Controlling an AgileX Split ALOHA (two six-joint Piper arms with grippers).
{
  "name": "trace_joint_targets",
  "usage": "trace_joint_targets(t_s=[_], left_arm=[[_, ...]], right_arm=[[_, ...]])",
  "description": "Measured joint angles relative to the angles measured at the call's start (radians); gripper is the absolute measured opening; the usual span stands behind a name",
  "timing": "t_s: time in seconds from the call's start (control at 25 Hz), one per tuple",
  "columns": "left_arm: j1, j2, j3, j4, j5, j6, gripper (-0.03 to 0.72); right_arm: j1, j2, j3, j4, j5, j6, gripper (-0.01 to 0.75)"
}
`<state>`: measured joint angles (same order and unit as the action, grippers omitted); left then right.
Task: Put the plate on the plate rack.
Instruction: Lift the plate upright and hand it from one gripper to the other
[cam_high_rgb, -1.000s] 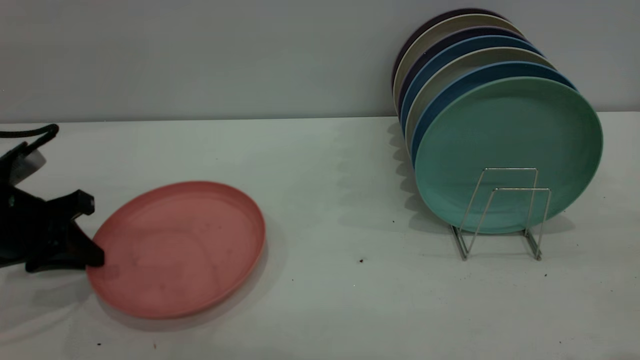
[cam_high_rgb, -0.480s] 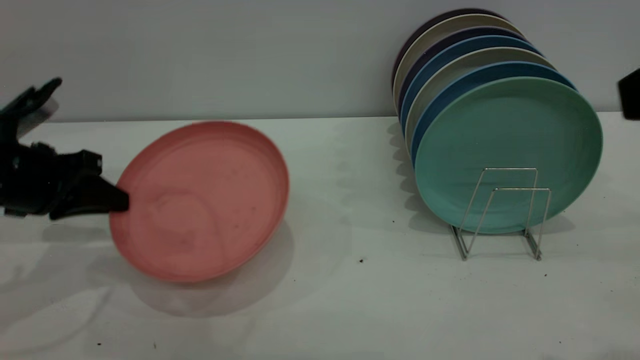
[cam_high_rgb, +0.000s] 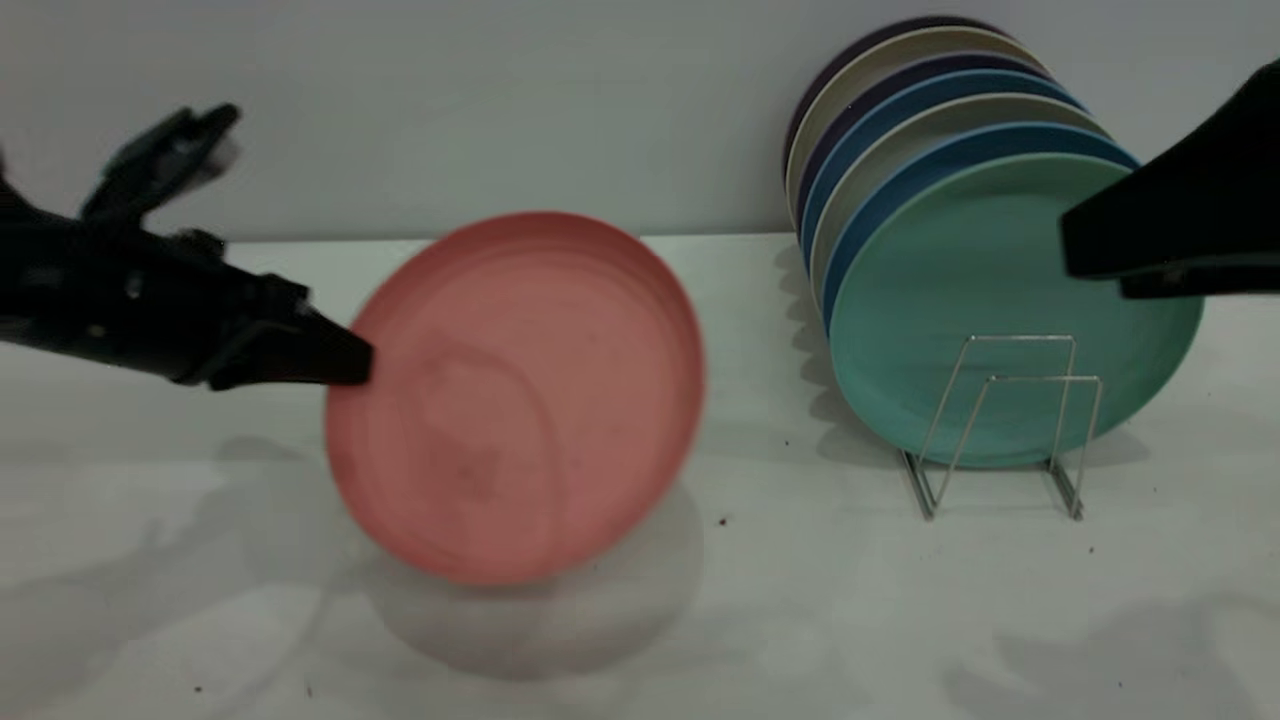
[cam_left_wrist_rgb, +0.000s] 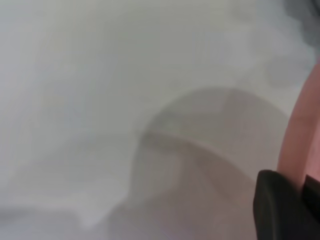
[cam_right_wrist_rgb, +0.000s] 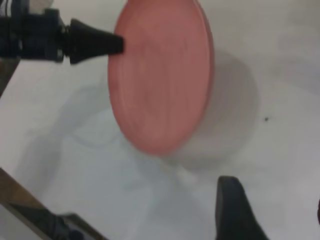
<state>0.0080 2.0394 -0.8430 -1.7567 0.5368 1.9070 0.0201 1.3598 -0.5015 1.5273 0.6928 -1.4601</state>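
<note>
The plate hung tilted at centre frame, clear of the surface, pinched at its left rim by my left pincer. The plate rack stood lower right, its front loops free before the teal plate. My right pincer hovered upper right; how wide it stood I could not tell. I judged this the carry; next I needed to stand the plate upright over a free slot.

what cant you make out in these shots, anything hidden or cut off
- Right gripper: exterior view cuts it off at the edge, so its jaws cannot be judged.
- Plate rack: its rear dividers are hidden behind the teal plate.
- Plate: the left gripper covers the rim it clamps; motion blur hides surface marks.
</note>
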Motion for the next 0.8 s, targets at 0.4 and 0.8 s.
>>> trace_joint_targets(t_s=[0.4, 0.8], left_arm=[[-0.130, -0.010, -0.023, 0.001, -0.007, 0.003, 0.014], [-0.199, -0.010, -0.087, 0.003, 0.000, -0.051, 0.014]], right_arm=[[0.000, 0.254, -0.006, 0.237, 0.049, -0.286, 0.417], [0.000, 0.334, -0.069, 0.242, 0.052, -0.319, 0.417]])
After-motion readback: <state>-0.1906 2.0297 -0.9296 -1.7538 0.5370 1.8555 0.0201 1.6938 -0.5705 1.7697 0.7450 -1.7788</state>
